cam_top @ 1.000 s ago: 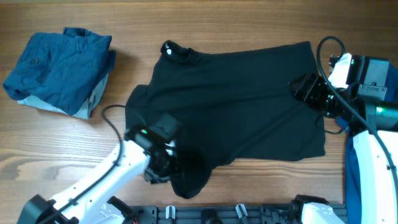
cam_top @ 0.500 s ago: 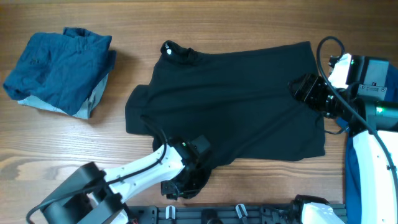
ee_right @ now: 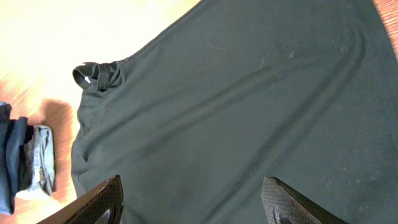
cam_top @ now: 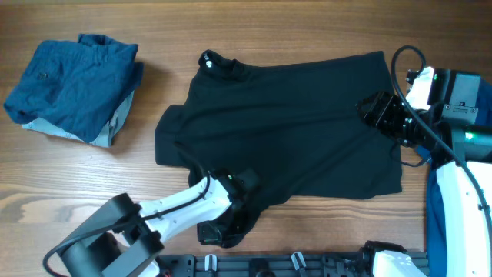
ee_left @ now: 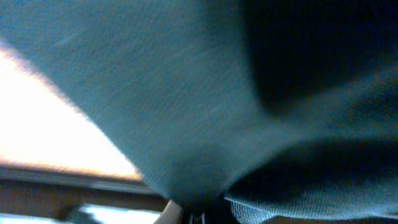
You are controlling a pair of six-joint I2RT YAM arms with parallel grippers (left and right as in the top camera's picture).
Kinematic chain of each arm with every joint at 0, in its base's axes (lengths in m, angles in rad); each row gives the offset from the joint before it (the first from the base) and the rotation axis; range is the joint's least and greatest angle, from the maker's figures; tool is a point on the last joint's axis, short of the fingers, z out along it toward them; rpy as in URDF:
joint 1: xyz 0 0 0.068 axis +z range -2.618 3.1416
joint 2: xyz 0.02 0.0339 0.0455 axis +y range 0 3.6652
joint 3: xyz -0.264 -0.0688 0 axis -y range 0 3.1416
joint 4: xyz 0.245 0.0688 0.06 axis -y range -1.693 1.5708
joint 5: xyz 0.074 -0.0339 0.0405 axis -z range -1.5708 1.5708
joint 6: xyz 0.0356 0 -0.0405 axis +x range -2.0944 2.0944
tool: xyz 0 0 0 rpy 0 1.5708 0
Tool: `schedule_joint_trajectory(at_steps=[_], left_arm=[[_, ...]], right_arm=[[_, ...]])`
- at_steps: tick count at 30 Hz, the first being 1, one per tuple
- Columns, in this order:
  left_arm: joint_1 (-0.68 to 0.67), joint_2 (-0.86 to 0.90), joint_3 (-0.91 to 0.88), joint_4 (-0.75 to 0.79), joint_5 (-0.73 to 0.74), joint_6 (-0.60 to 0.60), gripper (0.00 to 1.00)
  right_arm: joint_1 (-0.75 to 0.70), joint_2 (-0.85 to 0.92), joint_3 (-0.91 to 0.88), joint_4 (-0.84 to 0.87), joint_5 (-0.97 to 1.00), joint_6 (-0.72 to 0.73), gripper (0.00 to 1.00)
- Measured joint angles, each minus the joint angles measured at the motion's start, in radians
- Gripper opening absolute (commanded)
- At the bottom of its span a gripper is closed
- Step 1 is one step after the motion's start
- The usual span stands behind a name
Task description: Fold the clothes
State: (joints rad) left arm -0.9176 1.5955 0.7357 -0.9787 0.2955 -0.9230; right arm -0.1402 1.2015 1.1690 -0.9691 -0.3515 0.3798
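Observation:
A black shirt (cam_top: 292, 131) lies spread flat on the wooden table, collar at the far left (cam_top: 219, 65). My left gripper (cam_top: 221, 231) is at the shirt's near-left sleeve by the table's front edge. In the left wrist view dark fabric (ee_left: 249, 93) fills the frame and bunches into the jaws, so it looks shut on the shirt. My right gripper (cam_top: 370, 108) is open and empty, hovering over the shirt's right part; its two fingertips (ee_right: 196, 205) frame the cloth (ee_right: 236, 93) below.
A folded pile of blue clothes (cam_top: 73, 88) sits at the far left. More blue cloth (cam_top: 433, 208) lies at the right edge beside the right arm. A dark rail (cam_top: 307, 265) runs along the front edge.
My left arm came down toward the front edge and its gripper went to the near-left sleeve. In the last half second its jaws closed. The right arm stayed still.

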Motion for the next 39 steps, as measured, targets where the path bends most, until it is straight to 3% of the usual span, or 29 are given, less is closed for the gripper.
schedule_joint_trajectory(at_steps=[7,11,17,22,27,28,30,32,39], left_arm=[[0.164,-0.325,0.113,-0.155,-0.075,0.0,0.04],[0.371,-0.537,0.134,-0.144,-0.157,0.029,0.04],[0.521,-0.498,0.134,-0.028,-0.214,0.092,0.04],[0.54,-0.407,0.134,0.15,-0.24,0.111,0.04],[0.54,-0.343,0.134,0.177,-0.246,0.118,0.04],[0.54,-0.34,0.134,0.175,-0.246,0.118,0.04],[0.54,-0.336,0.134,0.176,-0.246,0.118,0.04],[0.54,-0.336,0.134,0.176,-0.246,0.119,0.04],[0.54,-0.336,0.134,0.175,-0.246,0.137,0.04]], right_arm=[[0.0,0.0,0.0,0.0,0.023,0.0,0.72],[0.0,0.0,0.0,0.002,0.03,0.0,0.73],[0.0,0.0,0.0,0.009,0.035,0.0,0.73],[0.0,0.0,0.0,0.003,0.051,0.0,0.77],[0.0,0.023,0.0,-0.042,0.109,0.009,0.78],[0.0,0.033,0.0,-0.049,0.118,0.013,0.77],[0.0,0.066,0.0,-0.071,0.143,0.035,0.6],[-0.001,0.107,0.0,-0.084,0.181,0.074,0.56],[-0.114,0.294,-0.003,-0.151,0.222,0.13,0.65]])
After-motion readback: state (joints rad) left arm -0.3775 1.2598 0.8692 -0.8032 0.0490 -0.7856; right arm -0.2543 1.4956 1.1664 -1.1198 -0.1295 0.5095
